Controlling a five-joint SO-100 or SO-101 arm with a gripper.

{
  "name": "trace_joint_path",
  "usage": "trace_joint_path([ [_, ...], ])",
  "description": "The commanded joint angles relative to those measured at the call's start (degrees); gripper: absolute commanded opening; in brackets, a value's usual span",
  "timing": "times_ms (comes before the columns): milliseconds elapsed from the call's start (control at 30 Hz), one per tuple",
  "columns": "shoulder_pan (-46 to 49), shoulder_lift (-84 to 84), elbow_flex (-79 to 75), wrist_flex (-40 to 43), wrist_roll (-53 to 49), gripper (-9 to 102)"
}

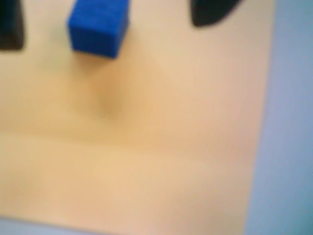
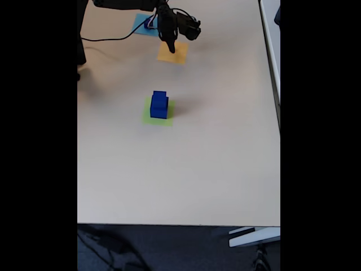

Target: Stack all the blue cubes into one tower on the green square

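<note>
In the wrist view a small blue cube [image 1: 100, 27] sits on the orange paper square [image 1: 146, 147], between two dark fingertips [image 1: 208, 12] that stand well clear of its sides. My gripper [image 1: 108, 27] is open around it. The fixed view has the gripper [image 2: 171, 47] low over the orange square [image 2: 176, 56] at the table's far end; the arm hides the small cube there. Nearer the middle, two blue cubes form a tower [image 2: 159, 105], the smaller on the larger, on the green square [image 2: 148, 117].
A light-blue paper square [image 2: 141, 25] lies behind the orange one, partly under the arm. A black cable [image 2: 107, 38] trails to the left. The pale table [image 2: 197, 169] is bare towards its near edge, and its right edge is close to a white rail [image 2: 271, 51].
</note>
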Motion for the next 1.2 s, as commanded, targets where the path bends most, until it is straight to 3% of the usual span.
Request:
trace_joint_path([
  [0, -0.97, 6.94, -6.15, 0.26, -0.53, 18],
  [400, -5.80, 13.97, -10.99, 3.16, 13.36, 18],
  [600, -10.02, 14.41, -10.20, 4.48, 25.22, 34],
  [800, -18.11, 12.04, -8.35, 3.52, 40.34, 36],
  [1000, -20.48, 8.70, -6.86, 1.76, 40.87, 38],
  [1167, -17.58, 7.91, -5.19, 1.76, 33.57, 41],
])
